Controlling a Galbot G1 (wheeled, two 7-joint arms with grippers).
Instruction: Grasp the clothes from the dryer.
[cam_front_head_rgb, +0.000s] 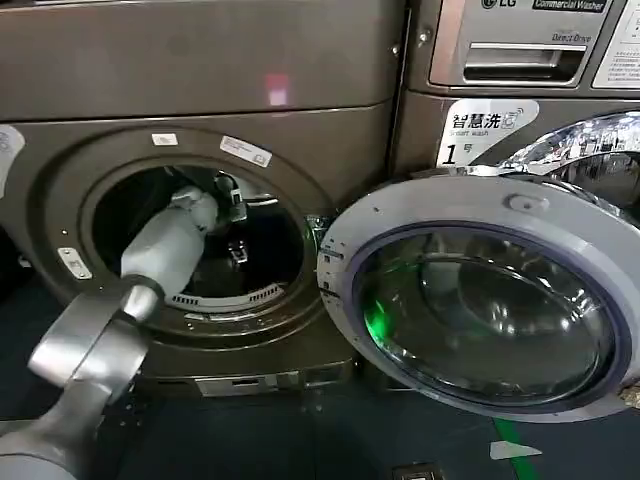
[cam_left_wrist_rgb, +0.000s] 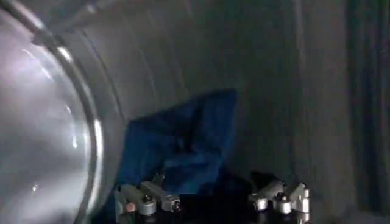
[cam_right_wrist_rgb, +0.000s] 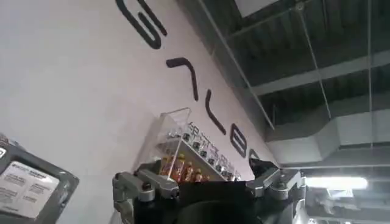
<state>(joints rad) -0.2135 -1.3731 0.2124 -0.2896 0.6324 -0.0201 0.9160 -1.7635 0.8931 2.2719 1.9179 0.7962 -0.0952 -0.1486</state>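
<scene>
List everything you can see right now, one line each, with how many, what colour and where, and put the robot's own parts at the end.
dryer: one, bronze-grey, ahead on the left, round mouth open.
dryer door: one, grey rim with glass, swung open to the right of the mouth.
clothes: one dark blue garment visible, crumpled against the drum wall inside the dryer.
washer: one, silver-fronted, right of the dryer, white sticker with a "1".
clear rack of bottles: one, on the white wall.
left gripper: one, open, inside the drum just short of the garment.
right gripper: one, open, raised toward the wall and ceiling, idle.
</scene>
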